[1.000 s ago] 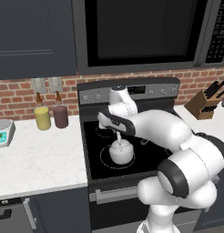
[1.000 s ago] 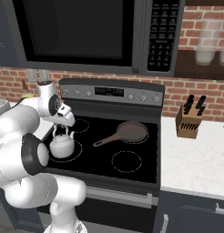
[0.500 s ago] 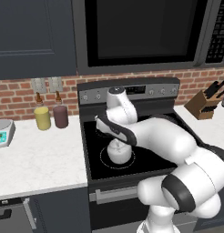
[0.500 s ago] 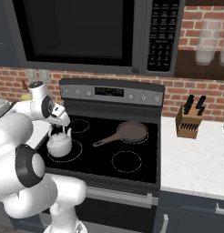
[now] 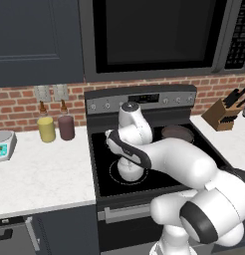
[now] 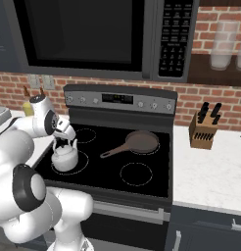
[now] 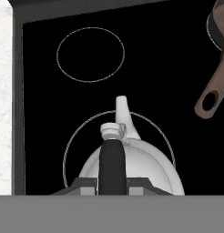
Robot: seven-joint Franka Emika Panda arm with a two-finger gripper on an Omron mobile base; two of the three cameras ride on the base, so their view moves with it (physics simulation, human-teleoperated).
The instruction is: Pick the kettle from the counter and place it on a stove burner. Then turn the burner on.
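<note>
With the kettle (image 6: 64, 157) seated inside the near-left stove burner (image 7: 77, 136) and the end effector (image 7: 112, 182) straddling its arched handle, jaw state indeterminate, any sideways withdrawal risks snagging the handle and dragging the kettle off-ring.

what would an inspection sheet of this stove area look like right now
surface: black glass cooktop, white counter on both sides
job's things: kettle sits inside the large dashed burner circle, front left; ring not red
clutter: brown skillet on a rear burner, knife block, two jars, scale
grippers: gripper above the kettle, fingers flanking its handle; contact cannot be told
cables: nothing seen
surroundings: microwave overhead, brick wall, stove knobs
</note>
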